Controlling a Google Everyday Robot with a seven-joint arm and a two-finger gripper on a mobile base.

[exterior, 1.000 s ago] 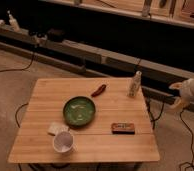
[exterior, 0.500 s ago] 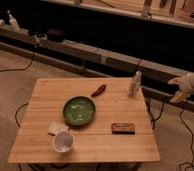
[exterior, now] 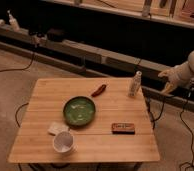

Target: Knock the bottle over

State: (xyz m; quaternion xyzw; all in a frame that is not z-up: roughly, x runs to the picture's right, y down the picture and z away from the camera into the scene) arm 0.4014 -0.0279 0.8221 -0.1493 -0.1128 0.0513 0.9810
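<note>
A small clear bottle (exterior: 135, 83) with a pale cap stands upright near the far right corner of the wooden table (exterior: 40, 130). My gripper (exterior: 166, 82) is at the end of the pale arm that enters from the right edge. It hangs in the air beyond the table's right edge, to the right of the bottle and apart from it, at about the bottle's height.
On the table are a green bowl (exterior: 79, 110), a red chili pepper (exterior: 98, 90), a brown snack bar (exterior: 123, 128), a white cup (exterior: 63, 142) and a pale sponge (exterior: 56, 128). Cables (exterior: 187, 135) lie on the floor at the right. A dark shelf (exterior: 90, 45) runs behind.
The arm and gripper have dropped slightly and shifted left, closer to the bottle. The bottle and other objects have not moved.
</note>
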